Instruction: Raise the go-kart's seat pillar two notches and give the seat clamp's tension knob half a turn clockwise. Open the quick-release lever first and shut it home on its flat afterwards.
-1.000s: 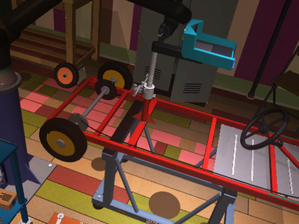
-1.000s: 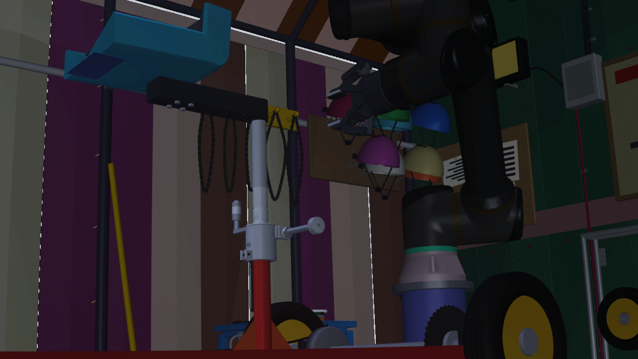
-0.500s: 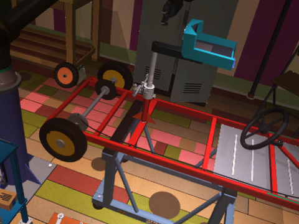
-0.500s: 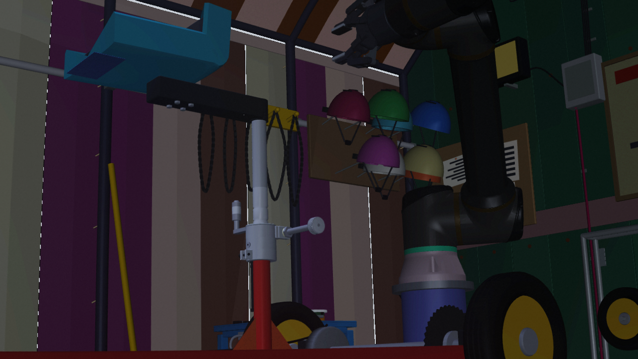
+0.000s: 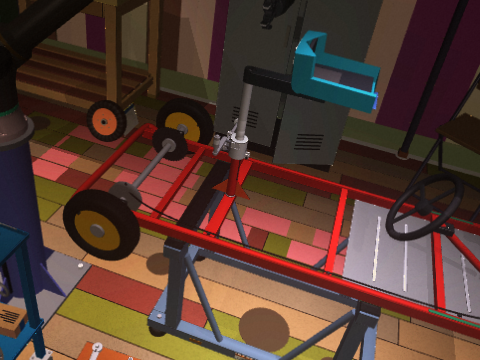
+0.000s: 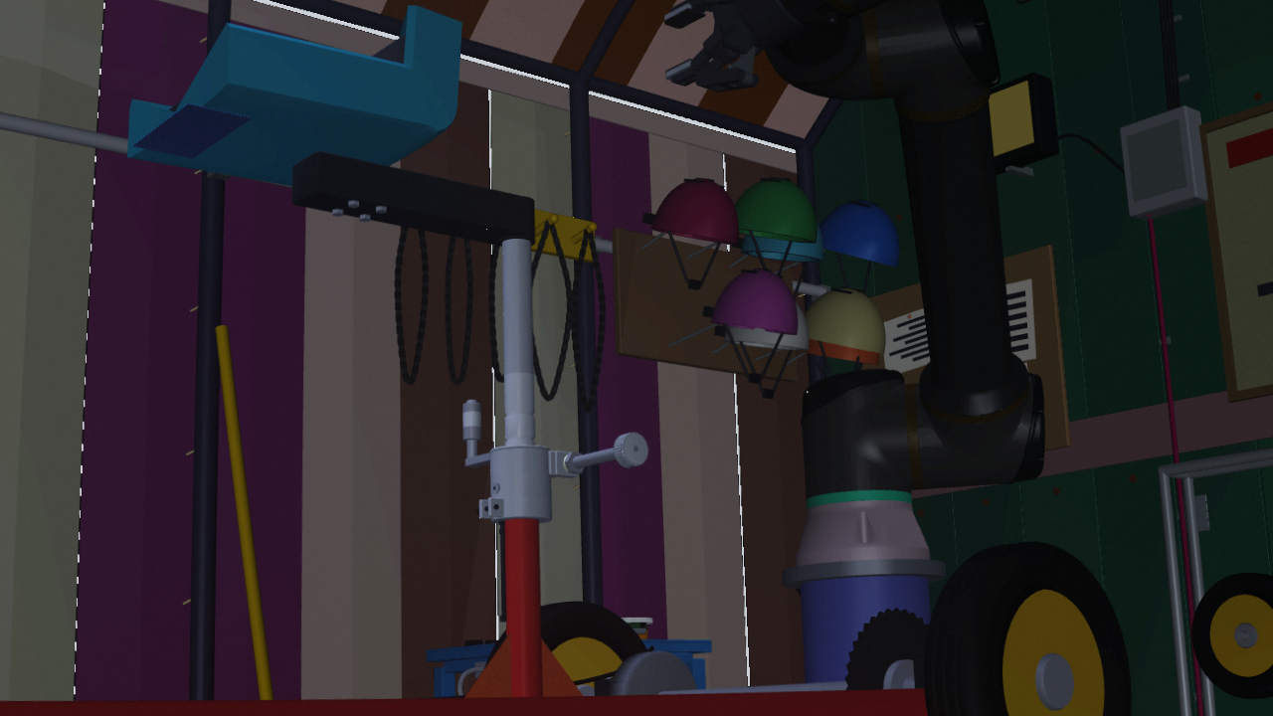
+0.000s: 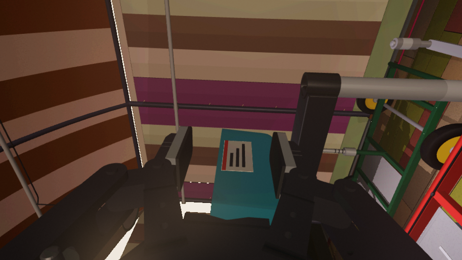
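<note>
The grey seat pillar [image 5: 244, 108] rises out of the silver clamp [image 5: 239, 146] on the red post and carries the black bracket with the blue seat [image 5: 334, 73] on top. From the clamp the quick-release lever [image 6: 472, 426] stands upright on one side. The tension knob [image 6: 630, 450] sticks out on the other side. My gripper [image 6: 703, 44] is high above and well clear of the clamp, near the ceiling. It is open and holds nothing. The wrist camera looks past the fingers [image 7: 231, 161] at the seat and the pillar [image 7: 397, 89].
Behind the kart stand a grey locker [image 5: 295, 66] and a wooden bench [image 5: 115, 6]. The red frame [image 5: 300, 216] rests on a blue stand [image 5: 210, 296]. Wheels [image 5: 100, 226] sit at the rear axle. The steering wheel [image 5: 425, 206] is at the far right. Helmets [image 6: 766, 267] hang on the wall.
</note>
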### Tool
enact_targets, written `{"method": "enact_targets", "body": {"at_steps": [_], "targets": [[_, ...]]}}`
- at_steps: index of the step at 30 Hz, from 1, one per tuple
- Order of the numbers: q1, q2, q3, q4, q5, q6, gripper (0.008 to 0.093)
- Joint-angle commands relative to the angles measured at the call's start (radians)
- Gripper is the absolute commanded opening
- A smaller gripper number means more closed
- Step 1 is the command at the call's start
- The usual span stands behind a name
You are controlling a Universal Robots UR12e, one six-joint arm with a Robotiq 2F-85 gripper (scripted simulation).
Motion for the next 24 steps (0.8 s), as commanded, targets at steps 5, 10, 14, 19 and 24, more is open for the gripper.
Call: {"method": "enact_targets", "body": {"at_steps": [5, 10, 14, 19, 24], "targets": [[0.000, -0.001, -0.001, 0.000, 0.000, 0.000, 0.0580], [-0.001, -0.004, 0.002, -0.009, 0.006, -0.007, 0.0580], [-0.005, -0.014, 0.012, -0.035, 0.021, -0.026, 0.0580], [-0.015, -0.037, 0.038, -0.099, 0.058, -0.074, 0.0580], [-0.031, -0.074, 0.080, -0.203, 0.118, -0.151, 0.0580]]}}
